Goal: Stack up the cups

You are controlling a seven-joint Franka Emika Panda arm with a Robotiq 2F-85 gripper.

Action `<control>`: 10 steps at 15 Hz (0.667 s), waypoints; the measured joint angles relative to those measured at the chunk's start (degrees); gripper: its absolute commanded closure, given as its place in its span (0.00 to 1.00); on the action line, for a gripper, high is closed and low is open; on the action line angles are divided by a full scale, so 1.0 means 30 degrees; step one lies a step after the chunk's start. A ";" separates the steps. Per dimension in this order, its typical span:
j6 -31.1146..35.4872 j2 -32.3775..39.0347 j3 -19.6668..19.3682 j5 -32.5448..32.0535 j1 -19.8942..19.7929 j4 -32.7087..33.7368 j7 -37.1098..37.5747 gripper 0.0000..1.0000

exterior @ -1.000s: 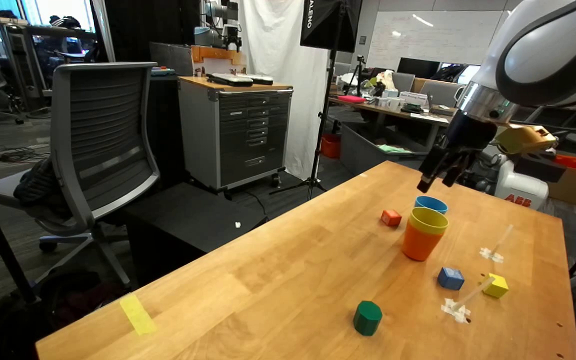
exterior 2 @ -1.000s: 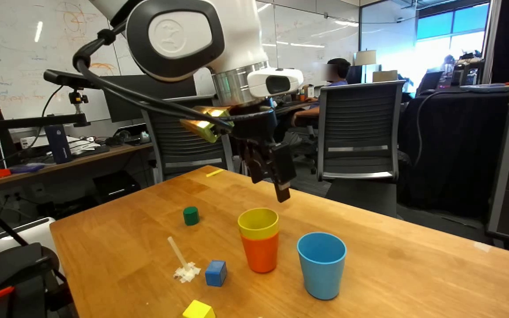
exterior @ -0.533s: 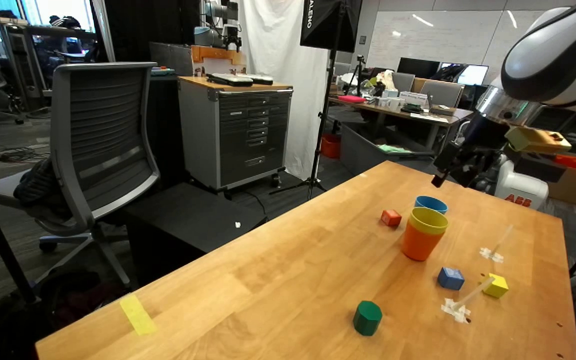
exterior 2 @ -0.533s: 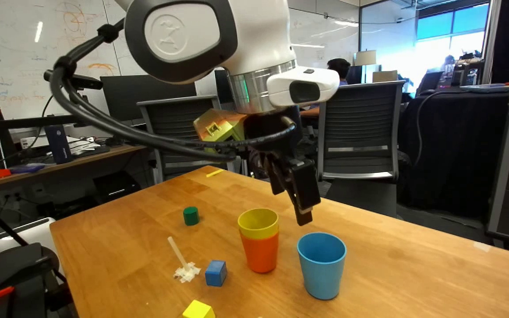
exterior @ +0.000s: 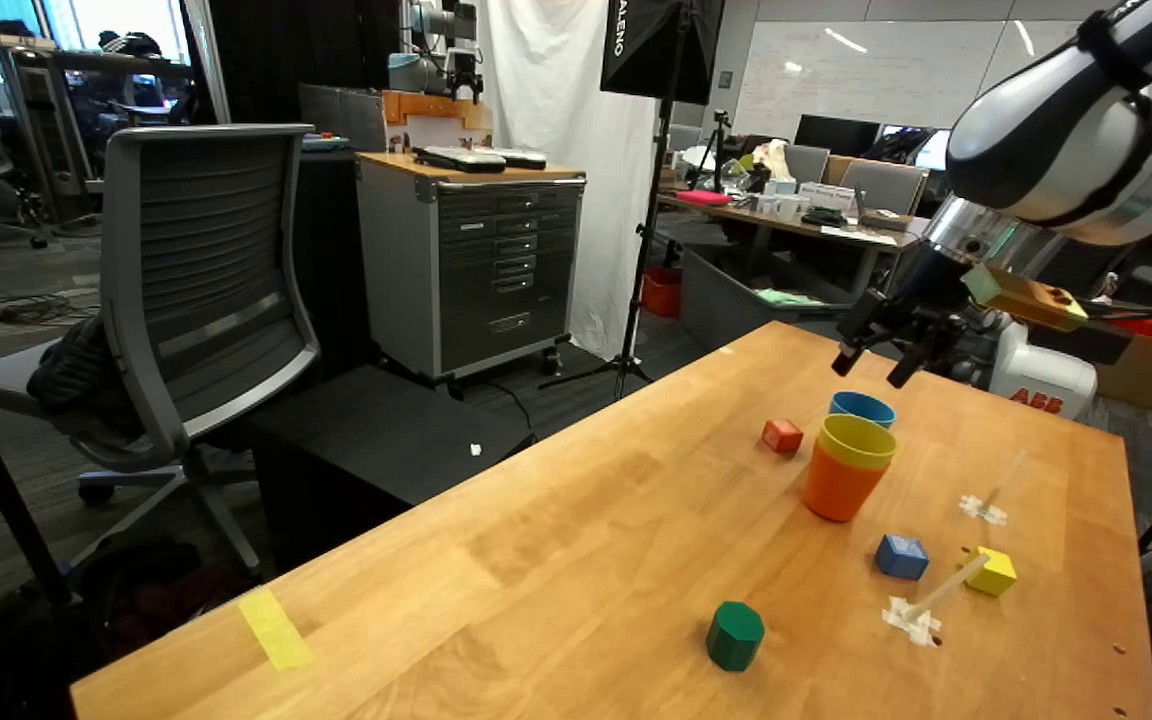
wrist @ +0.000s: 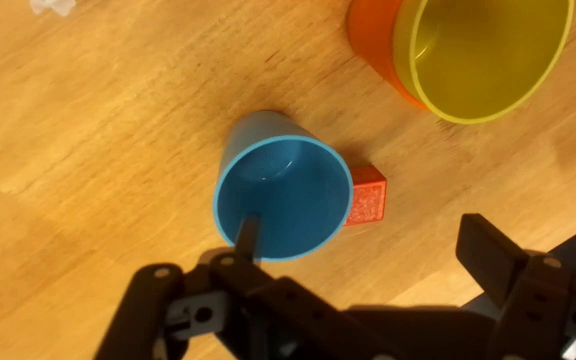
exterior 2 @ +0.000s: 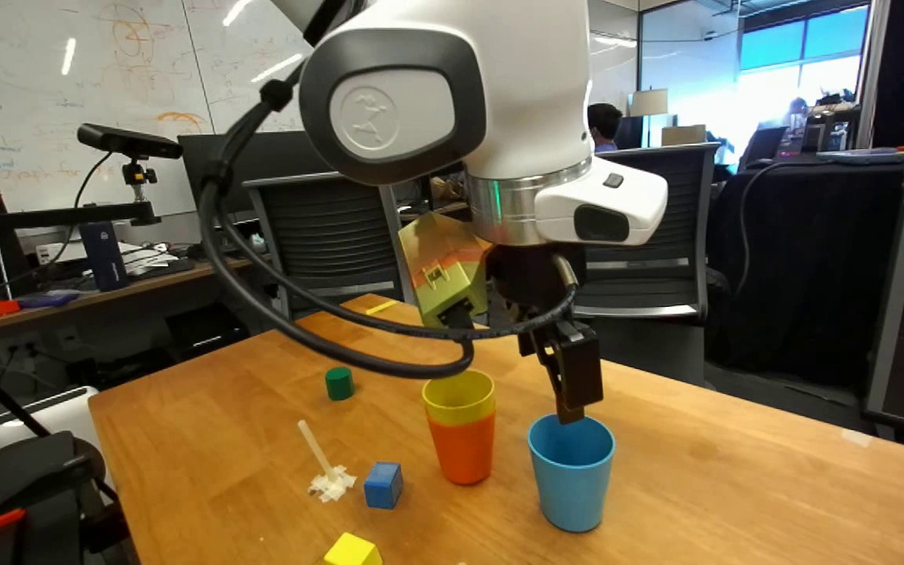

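- Gripper [exterior: 872, 370] hung tips down over the tabletop [exterior: 536, 560], its two fingers spread wide apart.
- Blue cup [exterior 2: 574, 486] stood upright on the tabletop, mouth up, just below the gripper. In the wrist view one fingertip overlapped its rim and the other lay well off to the side; whether that first finger touched the cup could not be told.
- Yellow cup [exterior 2: 460, 416] sat nested in the orange cup [exterior 2: 464, 457], its rim and upper band showing above. The pair stood upright near the blue cup, apart from it.
- Red block [wrist: 369, 202] lay near the blue cup, partly hidden by it in the wrist view.
- Blue block [exterior: 902, 558] and yellow block [exterior: 993, 572] lay near each other, apart from the cups.
- Green block [exterior: 735, 638] stood by itself, well apart from the cups.
- Pale stick [exterior: 951, 588] slanted up from a patch of white tape [exterior: 912, 622] near those blue and yellow blocks.
- Yellow tape [exterior: 276, 628] lay flat on the tabletop, well away from the cups.
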 measured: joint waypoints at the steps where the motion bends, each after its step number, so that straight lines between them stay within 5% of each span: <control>1: -0.0188 0.0366 0.0088 0.0030 0.0001 0.0381 0.0009 0.00; 7: -0.0875 0.2134 0.0487 0.0032 0.0049 0.2105 0.0082 0.00; 8: -0.0912 0.2362 0.0493 0.0008 0.0090 0.2287 0.0139 0.21; 10: -0.0918 0.2704 0.0492 -0.0337 0.0203 0.2476 0.0469 0.34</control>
